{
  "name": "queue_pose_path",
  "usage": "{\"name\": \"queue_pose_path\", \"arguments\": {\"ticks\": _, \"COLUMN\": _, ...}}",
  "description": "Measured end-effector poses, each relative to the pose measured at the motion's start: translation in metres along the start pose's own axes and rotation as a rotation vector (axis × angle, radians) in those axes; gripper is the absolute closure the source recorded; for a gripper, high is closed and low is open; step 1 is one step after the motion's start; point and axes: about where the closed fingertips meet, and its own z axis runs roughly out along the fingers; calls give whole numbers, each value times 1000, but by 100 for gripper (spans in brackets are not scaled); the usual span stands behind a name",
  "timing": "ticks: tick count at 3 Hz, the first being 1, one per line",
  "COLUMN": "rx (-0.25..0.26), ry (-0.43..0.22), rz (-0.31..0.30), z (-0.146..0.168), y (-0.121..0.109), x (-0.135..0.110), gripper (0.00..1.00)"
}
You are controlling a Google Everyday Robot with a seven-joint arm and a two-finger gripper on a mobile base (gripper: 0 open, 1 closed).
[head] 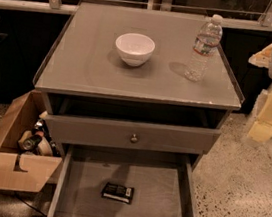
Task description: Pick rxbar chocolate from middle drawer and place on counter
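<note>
chocolate bar (117,192) lies flat in the open drawer (155,184): probably light, thin, slick; pinch across its narrow width. gripper (270,117) hangs right of the counter (81,67); it is open.

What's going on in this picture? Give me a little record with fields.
rxbar chocolate: lying flat on the floor of the open middle drawer
counter: holds a white bowl and an upright water bottle
gripper: at the right, beside the counter, far from the bar
cardboard box: on the ground, left of the drawer
</note>
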Motion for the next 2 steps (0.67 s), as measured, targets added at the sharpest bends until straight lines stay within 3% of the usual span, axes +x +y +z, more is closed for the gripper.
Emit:
{"name": "queue_pose_path", "arguments": {"ticks": 1, "rx": 0, "ry": 0, "rz": 0, "z": 0, "y": 0, "x": 0, "gripper": 0}}
{"name": "queue_pose_path", "arguments": {"ticks": 2, "rx": -12, "ry": 0, "rz": -4, "z": 19, "y": 13, "x": -7, "gripper": 0}}
